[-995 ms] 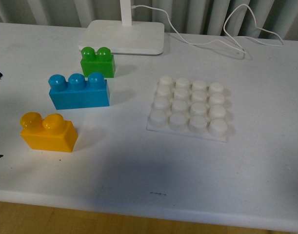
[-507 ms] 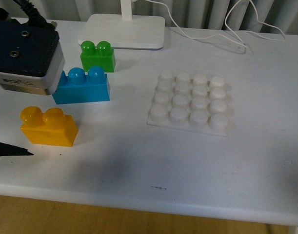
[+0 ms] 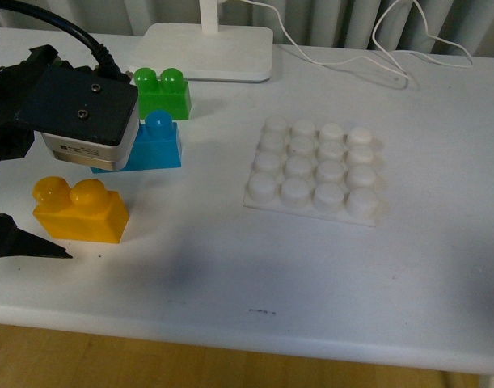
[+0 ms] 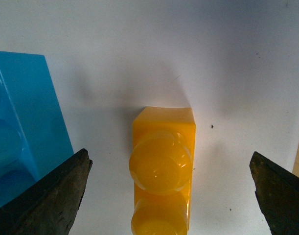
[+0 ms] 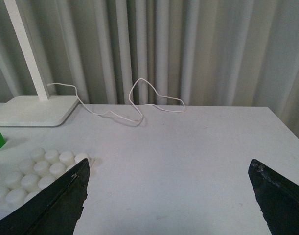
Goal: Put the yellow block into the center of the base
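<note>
block (image 3: 79, 212): yellow, upright on table (image 3: 230, 267), near blue brick (image 3: 162, 145).
left gripper (image 4: 171, 193): jaws spread wide, one on each side of block, both clear of it.
base (image 3: 315, 170): flat on table, well right of block; all sixteen studs showing.
right gripper (image 5: 169, 200): jaws spread, over table beside base.

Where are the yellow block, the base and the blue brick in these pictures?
yellow block (image 3: 78, 220): front view, on its front face.
base (image 3: 298, 167): front view, on a stud near its middle.
blue brick (image 3: 161, 150): front view, on the end not hidden by the arm.
</note>
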{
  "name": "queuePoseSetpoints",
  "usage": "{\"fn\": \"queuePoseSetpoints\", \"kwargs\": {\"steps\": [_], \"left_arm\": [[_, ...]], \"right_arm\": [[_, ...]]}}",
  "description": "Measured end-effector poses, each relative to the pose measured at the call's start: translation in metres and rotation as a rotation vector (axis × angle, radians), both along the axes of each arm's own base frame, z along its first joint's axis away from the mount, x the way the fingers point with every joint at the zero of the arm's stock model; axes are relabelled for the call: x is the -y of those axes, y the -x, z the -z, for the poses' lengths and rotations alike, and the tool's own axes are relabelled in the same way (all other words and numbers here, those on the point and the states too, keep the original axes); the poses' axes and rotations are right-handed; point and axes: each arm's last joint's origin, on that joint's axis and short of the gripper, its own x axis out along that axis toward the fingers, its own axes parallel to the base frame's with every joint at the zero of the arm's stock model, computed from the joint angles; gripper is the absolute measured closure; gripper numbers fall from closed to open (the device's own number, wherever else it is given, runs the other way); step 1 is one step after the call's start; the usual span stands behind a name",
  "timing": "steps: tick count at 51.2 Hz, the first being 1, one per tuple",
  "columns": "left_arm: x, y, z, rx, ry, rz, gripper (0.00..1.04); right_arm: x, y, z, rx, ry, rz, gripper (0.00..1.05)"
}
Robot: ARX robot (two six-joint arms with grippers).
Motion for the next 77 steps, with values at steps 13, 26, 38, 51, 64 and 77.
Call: {"fn": "queuePoseSetpoints", "kwargs": {"steps": [13, 26, 38, 51, 64, 77], "left_arm": [[0.0, -0.004, 0.012, -0.027, -0.05, 0.0, 0.22], [0.001, -0.007, 0.013, -0.026, -0.062, -0.004, 0.6], [0.004, -0.011, 0.004, -0.004, -0.055, 0.001, 0.73], [0.03, -0.023, -0.025, 0.084, 0.04, 0.0, 0.73], [0.069, -0.036, -0.05, 0.139, 0.137, 0.009, 0.73], [0.11, -0.049, -0.049, 0.127, 0.169, 0.027, 0.73]], "right_arm": [[0.0, 0.0, 0.0, 0.0, 0.0, 0.0, 0.09], [0.0, 0.0, 0.0, 0.0, 0.0, 0.0, 0.09], [0.0, 0.0, 0.0, 0.0, 0.0, 0.0, 0.09], [0.0, 0.0, 0.0, 0.0, 0.0, 0.0, 0.09], [0.0, 0.0, 0.0, 0.0, 0.0, 0.0, 0.09], [0.0, 0.0, 0.0, 0.0, 0.0, 0.0, 0.09]]}}
